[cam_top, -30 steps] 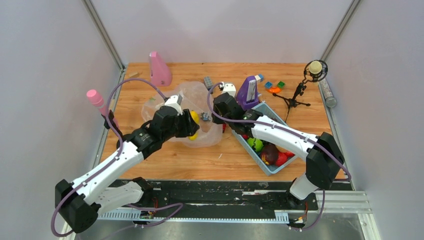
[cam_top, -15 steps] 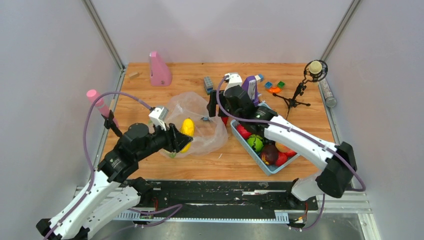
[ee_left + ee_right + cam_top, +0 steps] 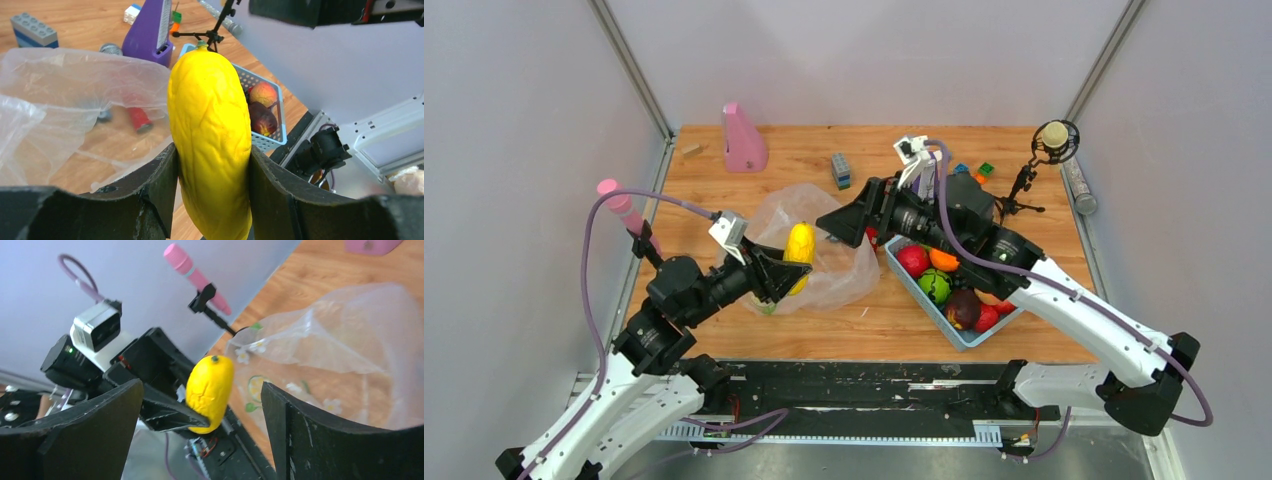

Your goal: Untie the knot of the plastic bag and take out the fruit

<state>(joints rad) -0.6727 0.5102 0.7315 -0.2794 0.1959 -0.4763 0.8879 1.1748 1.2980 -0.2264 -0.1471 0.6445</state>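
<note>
one yellow fruit (image 3: pixel 800 244) stands upright in the left gripper (image 3: pixel 781 272), whose fingers are clamped tight against its sides, raised over the near-left edge of the plastic bag (image 3: pixel 849 275). the bag lies slack and crumpled on the wooden table (image 3: pixel 824 330), just left of the blue tray (image 3: pixel 969 342); its mouth looks open, though the film is too crinkled to be sure. the right gripper (image 3: pixel 836 225) hangs above the bag's far side, fingers spread wide, holding nothing.

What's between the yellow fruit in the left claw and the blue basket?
The crumpled, clear plastic bag lies there; the top view shows it best.
</note>
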